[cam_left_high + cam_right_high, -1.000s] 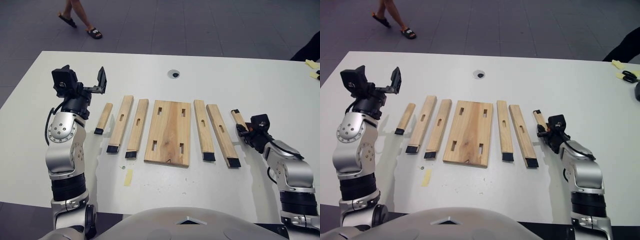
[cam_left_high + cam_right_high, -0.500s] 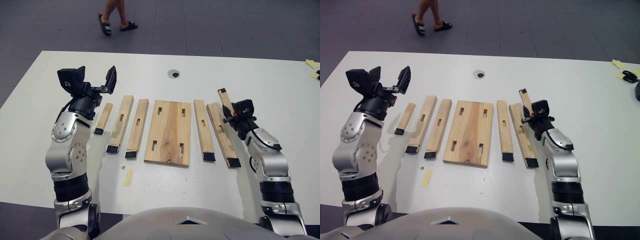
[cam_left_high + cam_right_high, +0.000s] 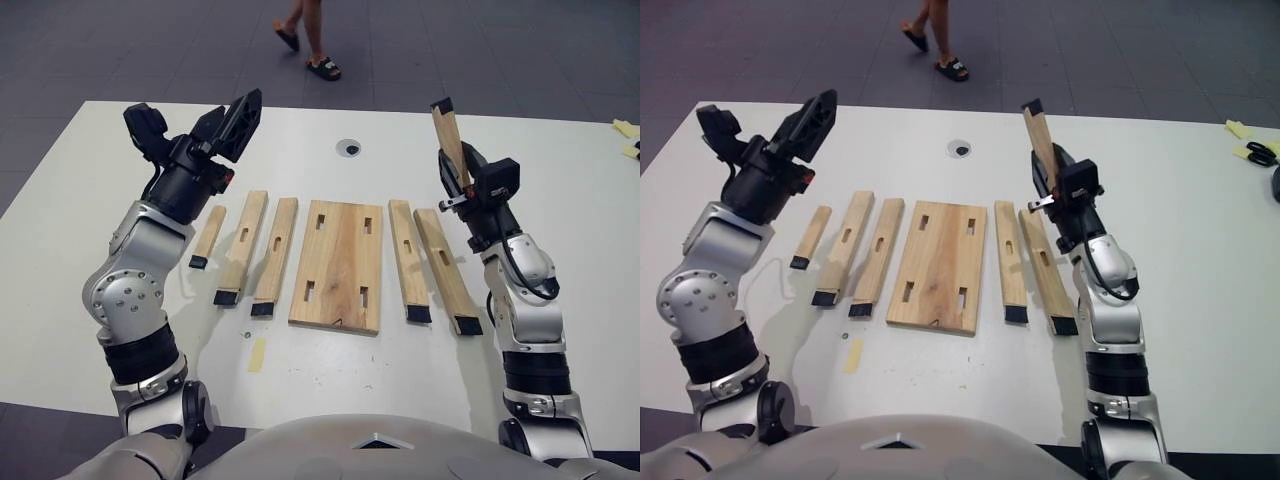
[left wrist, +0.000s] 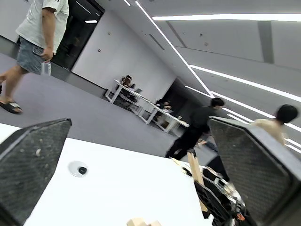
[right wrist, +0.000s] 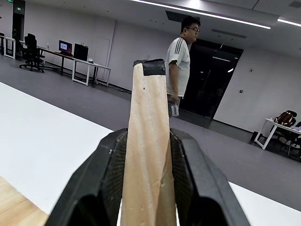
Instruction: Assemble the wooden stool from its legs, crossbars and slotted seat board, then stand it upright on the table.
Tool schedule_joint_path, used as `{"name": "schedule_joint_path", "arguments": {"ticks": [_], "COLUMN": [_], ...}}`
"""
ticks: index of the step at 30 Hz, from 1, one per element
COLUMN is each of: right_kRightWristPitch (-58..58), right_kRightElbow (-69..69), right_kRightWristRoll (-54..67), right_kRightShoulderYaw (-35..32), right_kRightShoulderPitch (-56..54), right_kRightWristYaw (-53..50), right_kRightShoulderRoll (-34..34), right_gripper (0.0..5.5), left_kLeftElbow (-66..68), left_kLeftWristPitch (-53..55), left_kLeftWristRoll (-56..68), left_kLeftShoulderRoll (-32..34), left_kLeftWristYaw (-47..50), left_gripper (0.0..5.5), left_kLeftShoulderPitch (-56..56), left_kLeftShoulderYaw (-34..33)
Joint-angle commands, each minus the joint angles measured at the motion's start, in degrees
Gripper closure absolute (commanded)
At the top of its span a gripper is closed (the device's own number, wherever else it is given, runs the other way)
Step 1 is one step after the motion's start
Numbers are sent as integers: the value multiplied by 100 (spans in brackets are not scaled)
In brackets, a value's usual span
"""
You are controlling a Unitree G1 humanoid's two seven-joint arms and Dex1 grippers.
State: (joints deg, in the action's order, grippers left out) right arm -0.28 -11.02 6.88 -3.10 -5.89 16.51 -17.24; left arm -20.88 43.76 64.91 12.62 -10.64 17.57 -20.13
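Crossbar (image 3: pixel 448 135) is being clamped by one end in the right gripper's (image 3: pixel 466 186) jaws, the left gripper's (image 3: pixel 196 126) jaws gaping; such overhang is probably risking slippage.

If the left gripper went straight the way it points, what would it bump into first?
Probably nothing: the left gripper aims forward above the table, out toward the floor beyond. Depth is hard to judge.

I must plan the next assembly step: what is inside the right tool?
The right tool is shut on a short wooden piece, held above the table with its black cap uppermost. The piece's lower end is covered by the tool, so it cannot be seen.
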Motion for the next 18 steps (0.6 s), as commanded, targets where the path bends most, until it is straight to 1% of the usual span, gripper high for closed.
{"name": "schedule_joint_path", "arguments": {"ticks": [1,3,6,11,18], "right_kRightWristPitch": [-154,-202,-236,-267,-330], "right_kRightElbow": [-226,-319,-309,-75,16], "right_kRightWristRoll": [82,139,58,-21,-18], "right_kRightShoulderYaw": [292,436,592,997,1018], "right_kRightShoulderPitch": [299,338,290,-197,-271], "right_kRightWristYaw": [324,464,482,777,725], "right_kRightShoulderRoll": [51,94,186,253,384], "right_gripper": [421,421,421,421,421], "left_kLeftElbow": [87,239,145,-469,-492], "left_kLeftWristPitch": [396,495,582,387,242], "left_kLeftWristRoll": [587,829,925,549,249], "left_kLeftShoulderRoll": [128,92,52,183,221], "left_kLeftWristYaw": [145,259,299,583,597], "left_gripper": [10,10,10,10,10], "left_kLeftShoulderPitch": [44,100,133,-384,-432], "left_kLeftShoulderYaw": [83,121,377,481,683]}}
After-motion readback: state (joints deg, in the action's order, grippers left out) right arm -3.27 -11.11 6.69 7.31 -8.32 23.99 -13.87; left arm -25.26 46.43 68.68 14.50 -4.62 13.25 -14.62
